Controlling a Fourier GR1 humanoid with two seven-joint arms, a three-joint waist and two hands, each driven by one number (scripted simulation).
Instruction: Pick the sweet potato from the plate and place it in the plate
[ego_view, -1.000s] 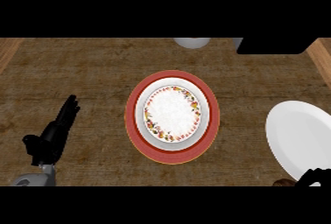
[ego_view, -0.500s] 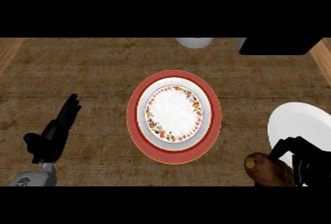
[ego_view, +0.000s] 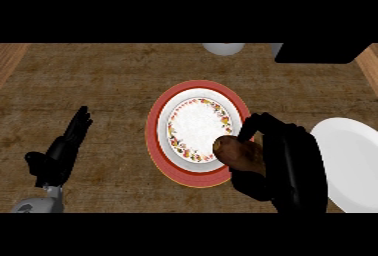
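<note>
A brown sweet potato (ego_view: 238, 153) is held in my right hand (ego_view: 284, 160), whose fingers curl round it. The potato hangs over the lower right rim of the patterned plate (ego_view: 193, 125), which has a white centre and a flowered border. That plate rests on a larger red plate (ego_view: 160, 116) in the middle of the counter. A plain white plate (ego_view: 354, 160) lies at the right edge, partly behind my right forearm. My left hand (ego_view: 63, 150) rests open at the lower left, fingers pointing up, away from the plates.
A white bowl-like object (ego_view: 223, 48) and a dark block (ego_view: 321, 52) stand along the counter's far edge. Wooden strips border the counter's left and right sides.
My right hand has come up and left from the lower right edge with the sweet potato, reaching the patterned plate's rim. The left hand has stayed still.
</note>
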